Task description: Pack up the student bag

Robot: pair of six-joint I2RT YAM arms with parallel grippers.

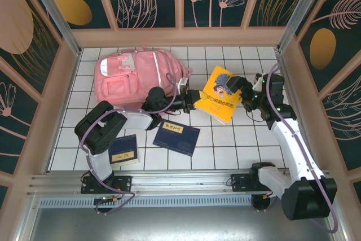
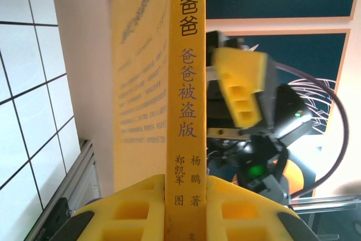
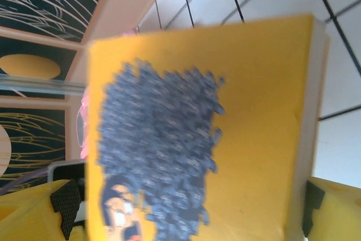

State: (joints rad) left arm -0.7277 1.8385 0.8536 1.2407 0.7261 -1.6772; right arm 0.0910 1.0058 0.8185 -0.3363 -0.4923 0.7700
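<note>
one claw alone carries the book (image 1: 221, 95): the left claw (image 2: 186, 210) is clamped across the foot of its spine. the right claw (image 1: 241, 90) stands with jaws apart around the other end, gripping nothing. held at one end like this, the book could sag, twist or slide out when the arm swings. the risk grows if the right claw brushes it in backing off. i cannot tell whether the bag (image 1: 135, 77) has its mouth open; a shut or slack mouth would catch the book's corner. the bag lies flat at the far left of the counter (image 1: 225, 150), just beside and behind the left claw. it is well apart from the right claw, with the book between.
</note>
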